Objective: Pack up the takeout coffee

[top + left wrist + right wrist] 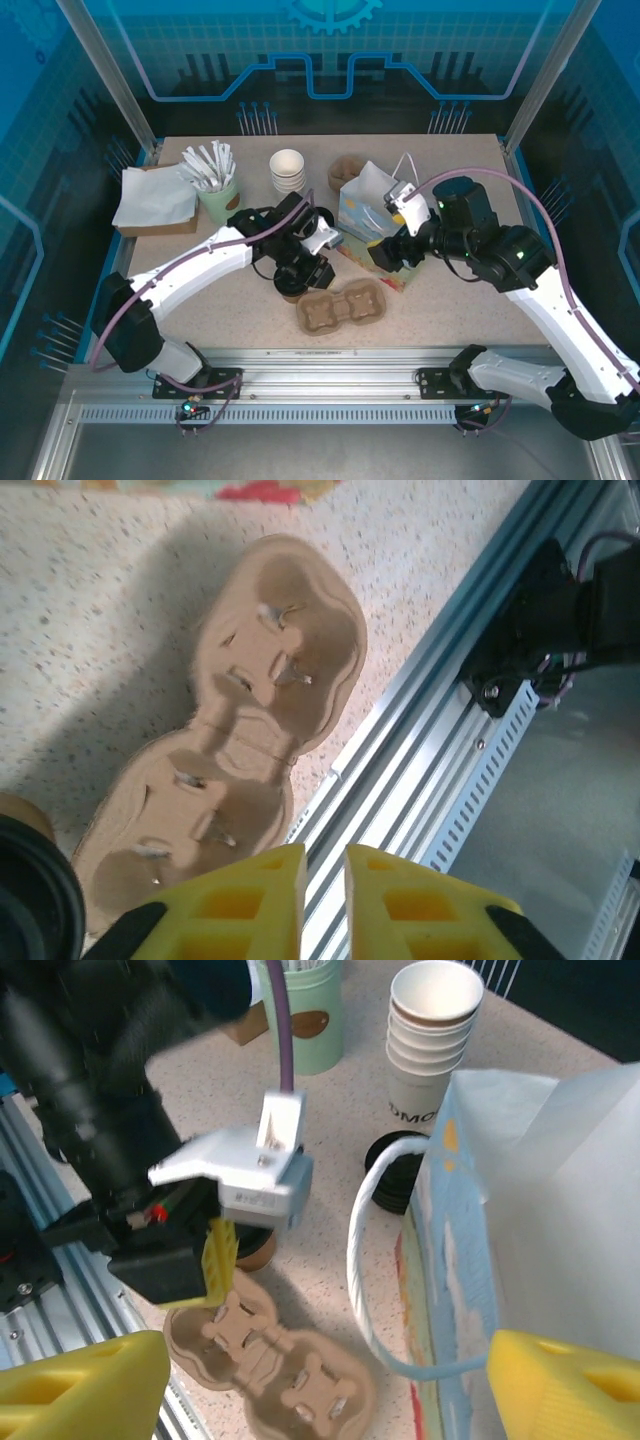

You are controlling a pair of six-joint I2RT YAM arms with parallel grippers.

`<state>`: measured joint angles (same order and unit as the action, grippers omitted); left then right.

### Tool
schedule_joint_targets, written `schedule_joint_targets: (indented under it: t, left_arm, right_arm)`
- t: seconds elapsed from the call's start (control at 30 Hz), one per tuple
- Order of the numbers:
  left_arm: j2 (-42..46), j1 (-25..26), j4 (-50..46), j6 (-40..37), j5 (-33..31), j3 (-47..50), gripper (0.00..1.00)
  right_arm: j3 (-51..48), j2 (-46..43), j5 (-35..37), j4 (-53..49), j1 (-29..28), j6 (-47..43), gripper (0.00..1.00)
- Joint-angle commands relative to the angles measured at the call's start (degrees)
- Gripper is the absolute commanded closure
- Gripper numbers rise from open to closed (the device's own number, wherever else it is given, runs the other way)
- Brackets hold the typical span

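Observation:
The takeout coffee (289,294), a brownish cup with a black lid, stands on the table just left of the pulp cup carrier (342,308). My left gripper (302,276) hangs right over the cup. In the left wrist view its yellow fingers (245,905) stand a narrow gap apart with nothing between them, the lid (28,905) is at the bottom left, and the carrier (250,730) lies ahead. My right gripper (320,1380) is wide open at the paper bag (520,1220), with the bag's white handle (365,1260) between its fingers. The cup's brown body (255,1253) peeks out under the left gripper.
A stack of lidless white cups (288,170) and loose black lids (395,1175) sit to the left of the bag (372,212). A green cup of white sticks (215,195) and a napkin box (155,200) stand at the back left. The table's metal rail (420,770) runs close by the carrier.

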<state>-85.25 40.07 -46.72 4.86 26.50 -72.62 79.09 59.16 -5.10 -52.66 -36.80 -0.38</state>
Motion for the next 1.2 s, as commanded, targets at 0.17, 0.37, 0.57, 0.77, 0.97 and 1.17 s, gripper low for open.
schedule_joint_targets:
  t: [0.17, 0.37, 0.57, 0.77, 0.97, 1.17]
  left_arm:
    - [10.63, -9.34, 6.17, 8.58, -2.84, -0.97, 0.68]
    - [18.72, -17.88, 7.27, 9.74, -5.58, 2.79, 0.58]
    - [20.19, -21.09, 5.32, 8.28, -5.85, 4.09, 0.54]
    - [21.05, -21.18, 5.87, 8.25, -5.52, 5.41, 0.53]
    - [21.59, -21.19, 6.77, 8.5, -4.97, 6.09, 0.53]
    - [22.48, -21.18, 7.19, 8.32, -4.97, 6.57, 0.53]
  right_arm:
    - [-15.21, -3.18, 1.75, 7.87, -14.43, 2.37, 0.23]
    - [-19.85, 10.99, 3.96, 15.52, -20.23, -5.78, 0.25]
    - [-16.64, 23.54, -4.45, 13.82, -13.4, -7.41, 0.26]
    - [-17.74, 27.51, -8.04, 9.72, -10.79, -2.26, 0.2]
    - [-20.86, 29.68, -7.12, 8.6, -9.19, 0.3, 0.15]
    - [-21.39, 29.8, -5.07, 6.72, -10.13, 1.93, 0.14]
